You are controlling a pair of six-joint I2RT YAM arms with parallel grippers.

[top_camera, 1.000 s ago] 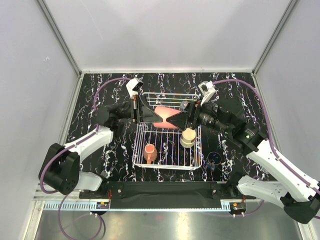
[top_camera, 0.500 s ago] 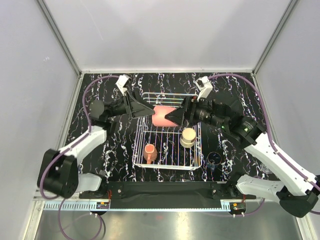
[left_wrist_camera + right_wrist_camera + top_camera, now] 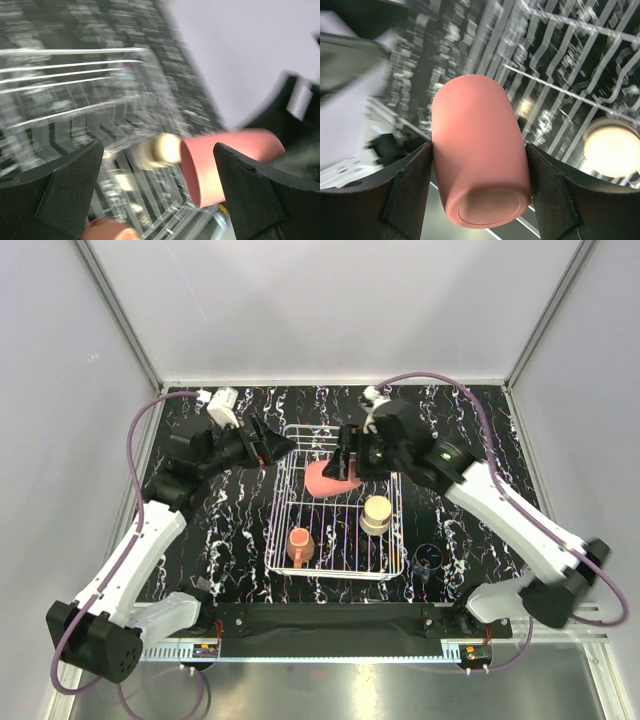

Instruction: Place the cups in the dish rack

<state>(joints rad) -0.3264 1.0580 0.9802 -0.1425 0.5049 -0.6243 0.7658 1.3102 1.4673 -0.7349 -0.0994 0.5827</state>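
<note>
Pink tumbler (image 3: 322, 480) is hanging over the far half of the dish rack (image 3: 340, 540), lying roughly on its side. Your right gripper (image 3: 348, 468) is pinching it across the body, one finger on each flank, with the base pointing back at the wrist cam. I can't tell if it's touching the bars yet.

Left gripper (image 3: 277, 440) is sitting just off the rack's far-left corner, fingers spread wide and holding nothing, and the tumbler's mouth is facing it. So my read is you're placing this one single-handed.

I'd be rolling the wrist so it's coming down on its mouth or base, not sideways. A smooth round cup on its side is probably going to roll. Be aiming for the bare far stretch, apart from the cream cup (image 3: 377, 513) and orange mug (image 3: 299, 543) already in there, and don't be opening until it's resting.

Dark blue cup (image 3: 430, 558) is waiting on the table (image 3: 240, 540), right of the rack.
</note>
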